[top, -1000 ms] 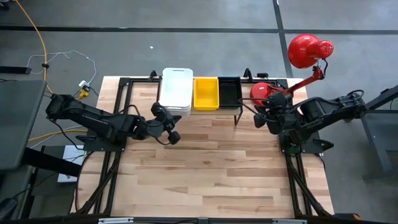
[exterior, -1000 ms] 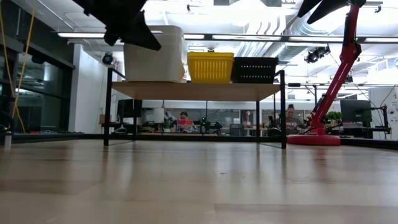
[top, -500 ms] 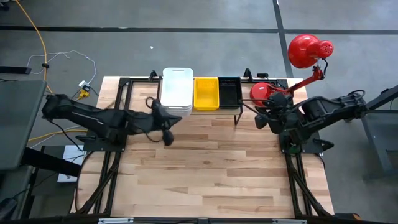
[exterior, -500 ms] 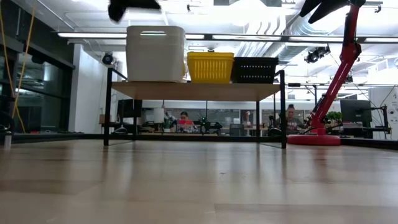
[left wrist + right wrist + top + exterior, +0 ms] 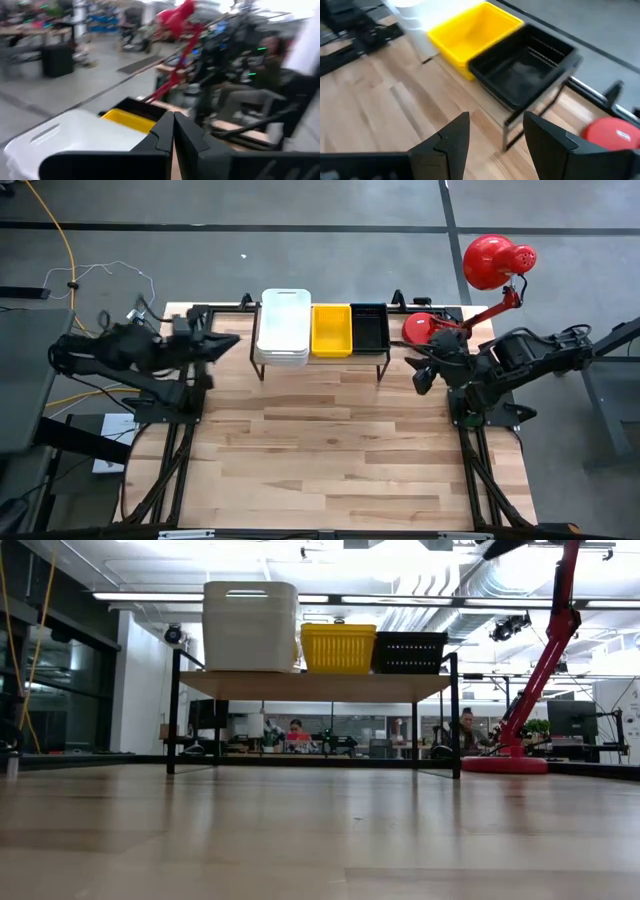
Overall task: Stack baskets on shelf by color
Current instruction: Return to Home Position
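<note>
At the left edge of the desk [image 5: 330, 470] the left gripper [image 5: 173, 120] hangs with jaws pressed together, holding nothing. At the right edge the right gripper [image 5: 496, 118] waits with jaws spread. Farther, on the shelf [image 5: 320, 685], stand the white baskets [image 5: 284, 325] at left, the yellow baskets [image 5: 331, 330] in the middle and the black baskets [image 5: 369, 327] at right. The sorting looks finished, so the step in hand is probably the return to rest. The next move needs only to fold the left arm in, away from the shelf.
</note>
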Controlling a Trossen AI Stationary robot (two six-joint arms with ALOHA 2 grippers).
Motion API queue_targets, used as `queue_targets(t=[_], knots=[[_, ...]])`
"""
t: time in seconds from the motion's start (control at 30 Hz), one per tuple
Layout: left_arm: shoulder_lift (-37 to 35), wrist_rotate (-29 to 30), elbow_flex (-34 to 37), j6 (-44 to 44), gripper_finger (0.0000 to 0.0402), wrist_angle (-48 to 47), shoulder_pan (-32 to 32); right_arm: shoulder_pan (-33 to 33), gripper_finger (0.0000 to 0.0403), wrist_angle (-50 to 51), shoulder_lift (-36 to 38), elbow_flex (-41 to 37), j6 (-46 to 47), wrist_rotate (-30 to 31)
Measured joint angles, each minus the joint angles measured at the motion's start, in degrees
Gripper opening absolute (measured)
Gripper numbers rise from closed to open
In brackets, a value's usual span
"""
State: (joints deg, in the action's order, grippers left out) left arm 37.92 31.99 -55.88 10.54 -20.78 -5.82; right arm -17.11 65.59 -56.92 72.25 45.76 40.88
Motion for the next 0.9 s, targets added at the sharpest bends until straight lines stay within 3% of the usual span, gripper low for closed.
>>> queue_targets(t=[0.2, 0.33, 0.43, 0.53, 0.77, 0.9], knots=[[-6.96, -9.14, 2.79, -7.22, 0.0, 2.61, 0.34, -0.01, 0.0172, -2.92, 0.04, 0.0, -7.64, 0.0], [-11.69, -15.46, 11.39, -5.77, 0.0, 7.47, 1.76, -0.01, 0.0172, -2.93, 0.02, 0.0, -7.24, 0.88], [-14.92, -19.46, 19.97, -3.29, 0.0, 16.19, 3.24, -0.01, 0.0172, -2.95, 0.02, 0.0, -4.93, 0.56], [-17.63, -21.33, 26.95, -1.5, 0.0, 21.55, 5.33, 0.01, 0.0172, -2.91, 0.02, 0.0, -2.17, -1.12], [-26.27, -25.6, 35.47, 6.13, 0.0, 21.7, 8.54, 0.0, 0.0169, -1.49, 0.02, 0.0, 3.88, -6.39], [-32.1, -25.87, 42.21, 9.55, 0.0, 25.06, 8.44, -0.01, 0.014, -1.58, 0.02, 0.0, 4.37, -7.07]])
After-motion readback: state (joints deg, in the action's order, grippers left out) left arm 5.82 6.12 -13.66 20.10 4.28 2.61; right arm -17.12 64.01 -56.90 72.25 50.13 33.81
